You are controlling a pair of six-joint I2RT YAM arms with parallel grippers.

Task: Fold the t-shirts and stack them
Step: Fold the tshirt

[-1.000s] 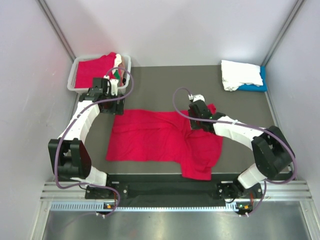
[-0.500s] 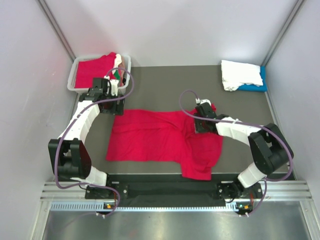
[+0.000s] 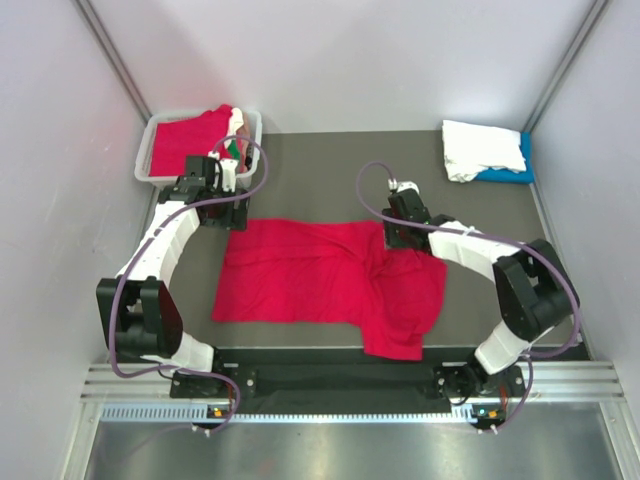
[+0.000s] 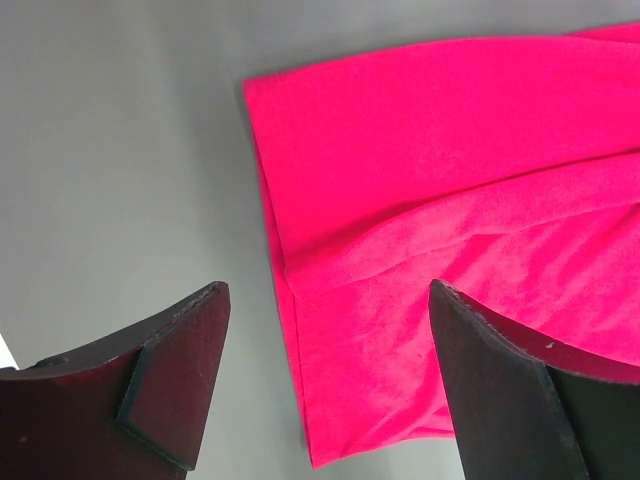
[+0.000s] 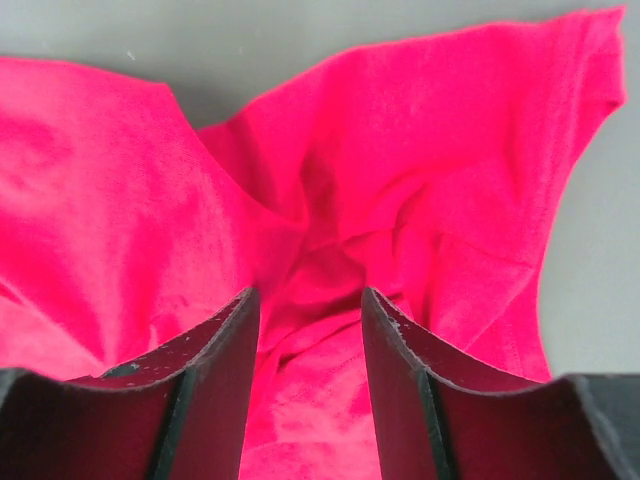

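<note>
A bright red t-shirt [image 3: 310, 280] lies spread on the dark table, bunched at its right side, where one part hangs toward the near edge. My left gripper [image 3: 232, 212] hovers open over its far left corner. In the left wrist view that hem corner [image 4: 340, 400] lies between the wide-apart fingers [image 4: 175, 370] of the left gripper [image 4: 330, 300]. My right gripper [image 3: 398, 236] sits over the rumpled right part. In the right wrist view it [image 5: 310, 300] stands open, its jaws apart over creased red cloth [image 5: 320, 250] with nothing pinched.
A pale plastic tub [image 3: 160, 122] at the far left holds another red shirt [image 3: 185, 140]. At the far right corner a folded white shirt [image 3: 482, 148] rests on a blue one [image 3: 508, 176]. Side walls run close along both table edges.
My right gripper's jaws have spread wider, and its wrist dipped toward me and came back. The left arm has not moved.
</note>
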